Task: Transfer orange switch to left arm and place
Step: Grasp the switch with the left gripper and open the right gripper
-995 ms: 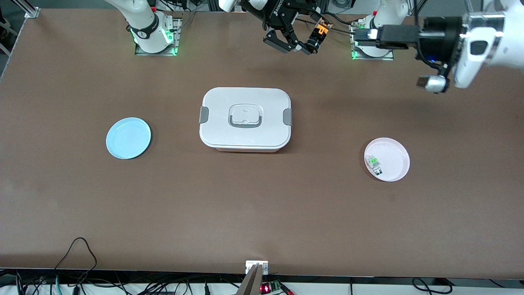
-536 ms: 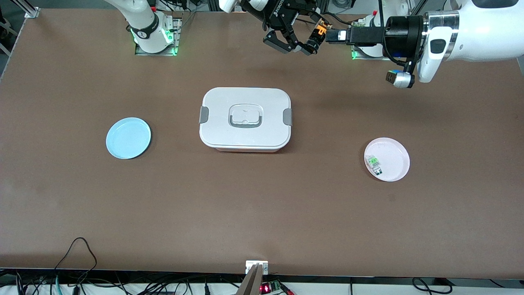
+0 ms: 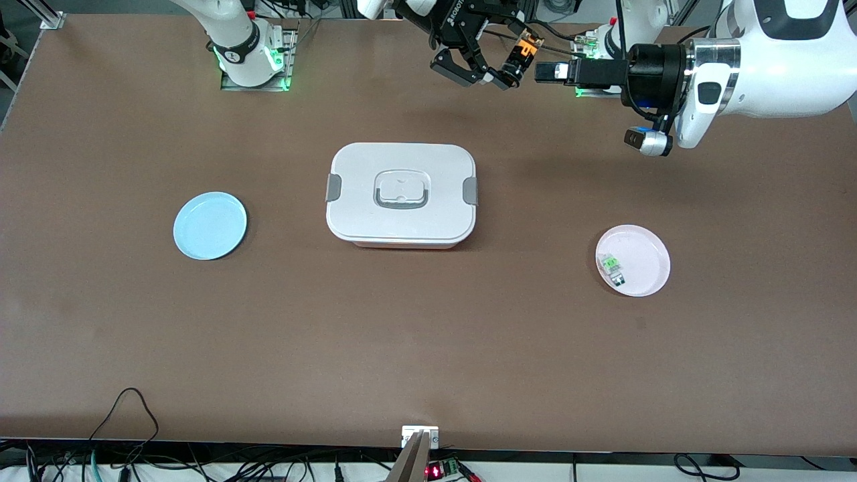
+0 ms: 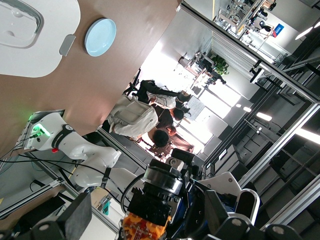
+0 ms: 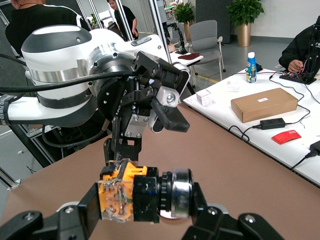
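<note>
My right gripper (image 3: 515,61) is shut on the orange switch (image 3: 524,51) and holds it in the air over the table's edge by the robot bases. In the right wrist view the switch (image 5: 125,197) sits lengthwise between the right gripper's (image 5: 145,205) pads. My left gripper (image 3: 543,70) is open and points at the switch from the left arm's end, very close to it. In the left wrist view the switch (image 4: 145,225) lies between the left gripper's wide-apart fingers (image 4: 75,220). The white box (image 3: 402,194) stands shut at the table's middle.
A blue plate (image 3: 209,225) lies toward the right arm's end. A pink plate (image 3: 646,234) toward the left arm's end holds a small green-and-clear component (image 3: 611,266). Cables hang by the table's edge nearest the front camera.
The left arm has swung in from its end of the table and brought its gripper up to the switch. The right gripper has kept still with the switch.
</note>
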`<state>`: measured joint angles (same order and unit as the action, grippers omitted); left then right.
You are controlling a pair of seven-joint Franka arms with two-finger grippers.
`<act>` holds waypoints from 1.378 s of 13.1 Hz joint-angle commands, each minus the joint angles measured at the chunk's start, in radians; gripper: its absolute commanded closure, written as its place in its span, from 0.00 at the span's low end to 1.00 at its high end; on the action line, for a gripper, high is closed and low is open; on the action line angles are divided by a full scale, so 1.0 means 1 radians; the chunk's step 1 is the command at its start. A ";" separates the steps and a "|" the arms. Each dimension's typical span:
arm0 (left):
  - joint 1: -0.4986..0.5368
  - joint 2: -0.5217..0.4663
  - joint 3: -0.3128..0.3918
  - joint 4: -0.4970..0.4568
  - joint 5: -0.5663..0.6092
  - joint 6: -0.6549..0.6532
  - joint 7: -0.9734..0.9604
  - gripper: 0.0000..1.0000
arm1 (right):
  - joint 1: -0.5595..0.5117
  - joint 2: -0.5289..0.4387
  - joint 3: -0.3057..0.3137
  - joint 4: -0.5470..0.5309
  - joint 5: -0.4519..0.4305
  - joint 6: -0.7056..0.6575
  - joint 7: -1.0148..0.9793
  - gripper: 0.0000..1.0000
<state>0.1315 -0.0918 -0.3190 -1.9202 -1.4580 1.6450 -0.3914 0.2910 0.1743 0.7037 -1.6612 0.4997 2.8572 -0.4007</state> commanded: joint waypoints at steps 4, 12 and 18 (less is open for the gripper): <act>0.008 -0.069 -0.008 -0.029 -0.039 0.001 0.029 0.01 | 0.025 -0.004 0.002 -0.002 0.020 0.056 0.104 1.00; 0.011 -0.077 -0.009 -0.033 -0.039 -0.043 0.016 0.60 | 0.033 0.002 0.002 0.003 0.016 0.060 0.181 1.00; 0.011 -0.074 -0.008 -0.031 -0.038 -0.051 0.014 1.00 | 0.033 0.002 0.002 0.003 0.010 0.060 0.180 1.00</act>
<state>0.1330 -0.1405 -0.3250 -1.9310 -1.4658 1.6141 -0.3833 0.3182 0.1744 0.7040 -1.6597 0.5043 2.9132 -0.2151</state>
